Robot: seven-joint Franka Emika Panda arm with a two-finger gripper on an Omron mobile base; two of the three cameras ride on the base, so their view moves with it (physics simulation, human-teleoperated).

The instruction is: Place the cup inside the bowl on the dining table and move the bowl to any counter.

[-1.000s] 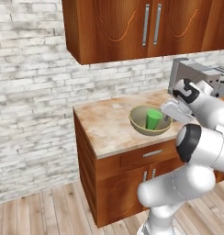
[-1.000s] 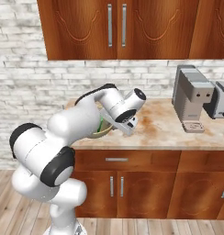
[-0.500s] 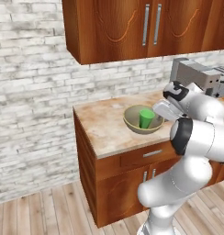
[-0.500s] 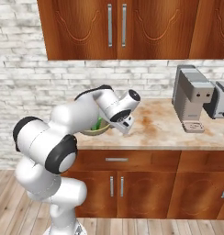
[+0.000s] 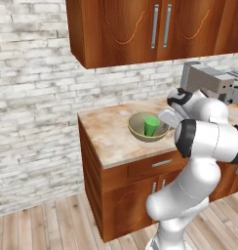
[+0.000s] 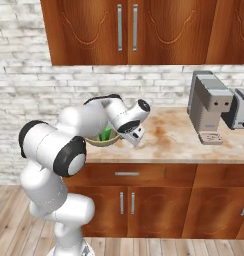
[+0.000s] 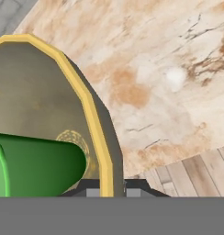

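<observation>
Two things matter here: the bowl point(image 5: 148, 128) sits over the counter point(image 5: 111, 139) with the cup point(image 5: 151, 126) standing inside it, and your gripper point(image 7: 106, 187) is pinching the bowl's rim point(image 7: 93, 120). In the hand view the yellow rim runs straight down between the two fingertips, one inside the wall and one outside, jaws nearly together on that thin edge.

You cannot tell from these views whether the bowl's base is resting on the stone or hanging just above it. That is the main risk. If you let go while it is above the top, it drops and the cup may tip out or rattle over.

Watch the tilt too. A one-sided rim hold lets the far side sag, and the cup, which has no handle and stands loose, can slide toward the low side.

From the left base view the bowl is about midway between the counter's back and front edges, above the drawer point(image 5: 155, 165). Dragging it far forward as you pull away could push it off.

When you open, draw the inner finger clear of the wall before lifting, or it may hook the rim and flip the bowl.
</observation>
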